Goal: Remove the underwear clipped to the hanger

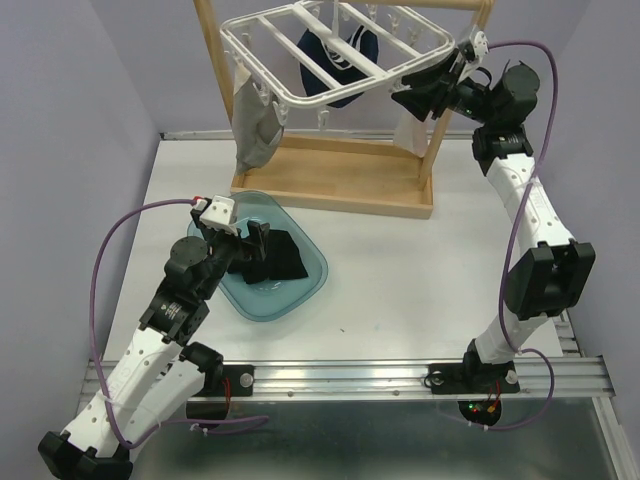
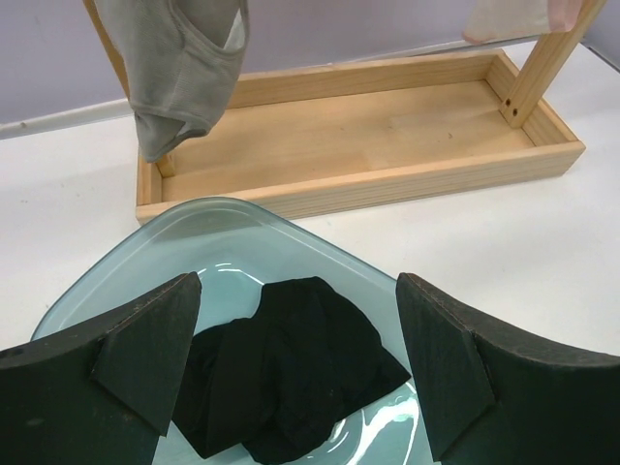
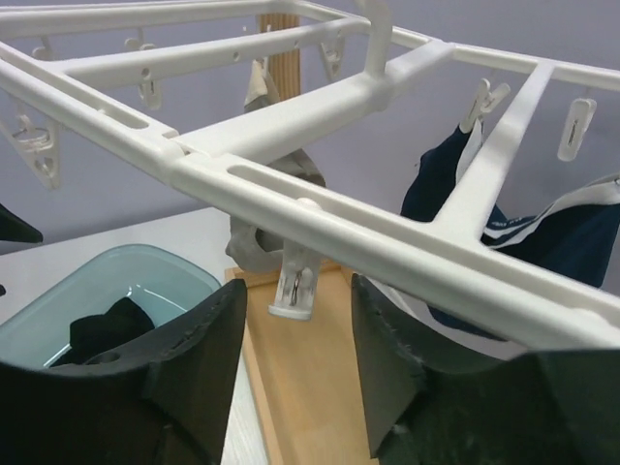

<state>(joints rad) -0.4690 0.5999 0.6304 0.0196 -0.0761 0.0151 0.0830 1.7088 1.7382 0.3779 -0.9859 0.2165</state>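
The white hanger (image 1: 330,50) hangs from the wooden stand. Grey underwear (image 1: 255,125) is clipped at its left, navy underwear (image 1: 340,60) under its middle, and a pale piece (image 1: 410,130) at its right. Black underwear (image 1: 278,257) lies in a teal bowl (image 1: 305,285). My left gripper (image 1: 250,245) is open well above the black underwear (image 2: 291,368), with a finger on each side. My right gripper (image 1: 415,95) is open at the hanger's near right corner. In the right wrist view its fingers sit under a bar (image 3: 387,242), either side of an empty clip (image 3: 295,286).
The wooden stand's tray base (image 1: 340,185) sits behind the bowl, with upright posts at both ends. The grey underwear (image 2: 179,68) hangs over the base's left end. Purple walls close in the left, back and right. The navy underwear (image 3: 572,242) hangs left of my right gripper.
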